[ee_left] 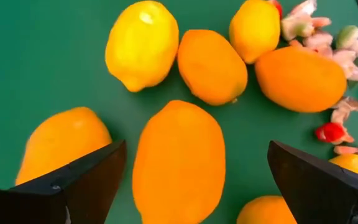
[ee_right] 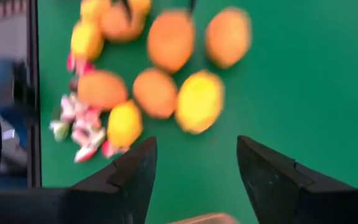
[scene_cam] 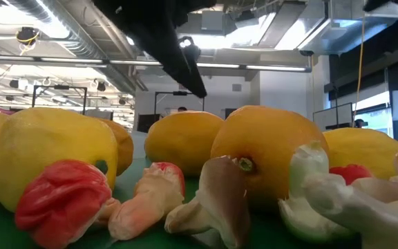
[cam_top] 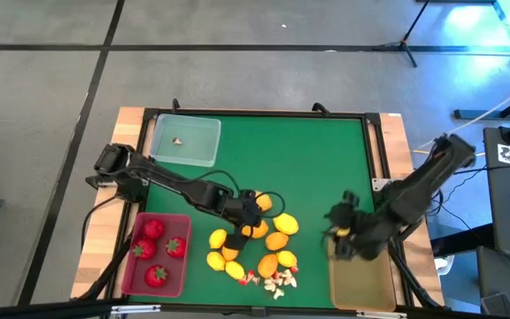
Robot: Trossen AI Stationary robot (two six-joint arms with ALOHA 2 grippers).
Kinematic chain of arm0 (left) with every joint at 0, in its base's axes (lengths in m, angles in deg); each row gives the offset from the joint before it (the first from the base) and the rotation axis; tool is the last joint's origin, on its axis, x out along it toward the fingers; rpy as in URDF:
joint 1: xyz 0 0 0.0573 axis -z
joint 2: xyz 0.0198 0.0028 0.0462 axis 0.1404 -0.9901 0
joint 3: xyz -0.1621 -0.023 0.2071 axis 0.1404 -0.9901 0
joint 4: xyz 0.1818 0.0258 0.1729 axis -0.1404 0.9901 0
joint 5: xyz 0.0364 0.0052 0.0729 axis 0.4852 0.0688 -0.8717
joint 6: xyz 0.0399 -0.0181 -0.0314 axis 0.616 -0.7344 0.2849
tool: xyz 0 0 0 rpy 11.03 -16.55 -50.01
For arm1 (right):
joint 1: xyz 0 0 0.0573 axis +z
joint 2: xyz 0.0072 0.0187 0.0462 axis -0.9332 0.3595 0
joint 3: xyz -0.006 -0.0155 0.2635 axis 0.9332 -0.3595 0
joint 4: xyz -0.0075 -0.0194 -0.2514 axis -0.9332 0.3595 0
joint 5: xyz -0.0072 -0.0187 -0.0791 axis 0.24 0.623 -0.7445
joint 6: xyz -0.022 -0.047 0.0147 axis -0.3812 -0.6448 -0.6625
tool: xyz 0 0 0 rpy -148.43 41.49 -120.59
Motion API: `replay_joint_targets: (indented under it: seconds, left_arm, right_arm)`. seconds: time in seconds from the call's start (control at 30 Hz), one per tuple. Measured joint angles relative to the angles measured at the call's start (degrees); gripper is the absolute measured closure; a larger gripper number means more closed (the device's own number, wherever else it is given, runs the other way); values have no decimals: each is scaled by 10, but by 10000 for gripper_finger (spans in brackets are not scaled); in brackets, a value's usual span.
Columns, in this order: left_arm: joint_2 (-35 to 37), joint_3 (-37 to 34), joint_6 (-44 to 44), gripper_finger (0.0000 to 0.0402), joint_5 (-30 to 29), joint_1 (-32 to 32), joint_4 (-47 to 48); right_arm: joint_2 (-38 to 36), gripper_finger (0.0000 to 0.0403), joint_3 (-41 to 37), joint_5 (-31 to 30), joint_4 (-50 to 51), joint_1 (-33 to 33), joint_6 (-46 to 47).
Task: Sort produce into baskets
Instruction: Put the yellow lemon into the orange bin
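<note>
A pile of yellow and orange lemon-like ovals (cam_top: 268, 241) lies on the green mat, with tiny white-and-red bits (cam_top: 277, 282) at its near edge. My left gripper (cam_top: 251, 213) hovers open over the pile, its fingers on either side of an orange oval (ee_left: 179, 165) without touching it. My right gripper (cam_top: 342, 226) is open and empty (ee_right: 196, 142) at the far end of the tan-yellow basket (cam_top: 361, 282). Four red strawberries (cam_top: 153, 251) lie in the pinkish-red basket (cam_top: 182, 275). The clear basket (cam_top: 204, 142) holds one small bit (cam_top: 178, 140).
The mat's dark frame (cam_top: 374, 151) borders the work area, with wooden table edges outside it. The far and middle right of the mat (cam_top: 308, 159) is bare green. In the low view the ovals (scene_cam: 261, 155) and bits (scene_cam: 206, 200) fill the foreground.
</note>
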Motion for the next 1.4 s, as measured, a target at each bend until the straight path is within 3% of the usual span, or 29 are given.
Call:
replay_joint_targets:
  seconds: [0.2,0.37,0.87,1.1,1.4]
  left_arm:
    - [-34,0,-3,16,6,0,-2]
    - [-50,0,0,16,6,0,-4]
    - [-112,-1,11,30,4,-5,-20]
    - [-113,-1,6,79,2,-4,-33]
    - [-84,5,-32,74,1,-5,-12]
  right_arm:
    - [-112,182,0,-98,20,1,0]
    - [-155,182,0,-127,19,1,0]
    - [-140,182,0,-123,18,1,-1]
    - [-140,182,0,-123,18,1,-1]
    - [-140,182,0,-123,21,1,-2]
